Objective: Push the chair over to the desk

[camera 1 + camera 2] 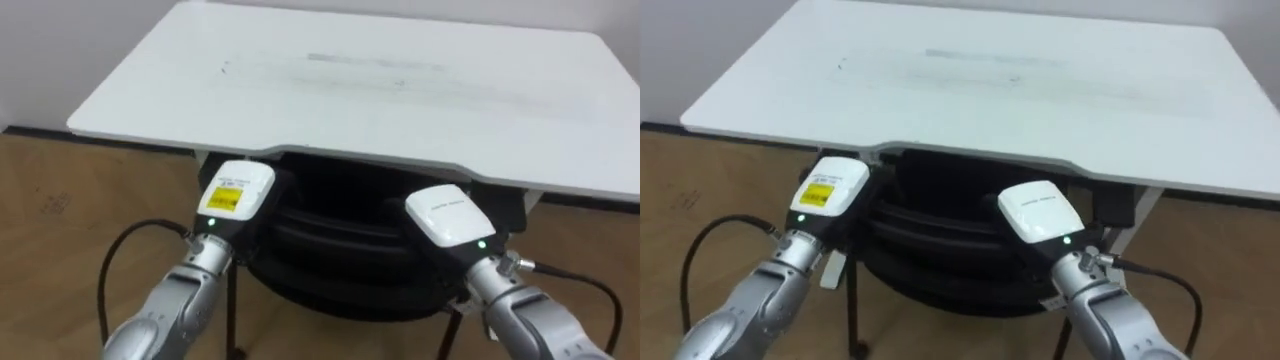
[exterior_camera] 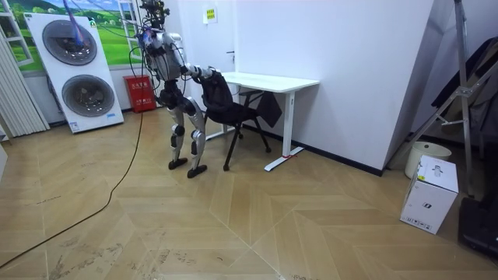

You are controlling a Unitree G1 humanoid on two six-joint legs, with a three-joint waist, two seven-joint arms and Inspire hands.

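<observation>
Closest to you, at the bottom of the eye views, both forearms reach forward side by side. Your left robot hand (image 1: 237,196), its white back carrying a yellow label, lies against the left part of the backrest's curved top. Your right robot hand (image 1: 449,214) lies against the right part, about level with it. Both show you their backs alone, so you cannot tell whether they clasp the rail or merely lean on it.

Just past them is the black chair (image 1: 340,255), with a rounded backrest and thin dark legs. Its seat is already partly under the front edge of the white rectangular table (image 1: 400,90), which stands against a pale wall. The room view shows you standing upright behind the chair on the wooden herringbone floor (image 2: 233,218), arms out in front.

Expect the chair to be light and stiff in the frame. Small wheels can be made out, so its legs will probably roll on the wood rather than drag. Contact this high gives leverage to tip it forward, so press evenly through both hands, spread wide on the rail. If one side leads, the chair will likely swing and catch the table's white leg (image 2: 289,124).
</observation>
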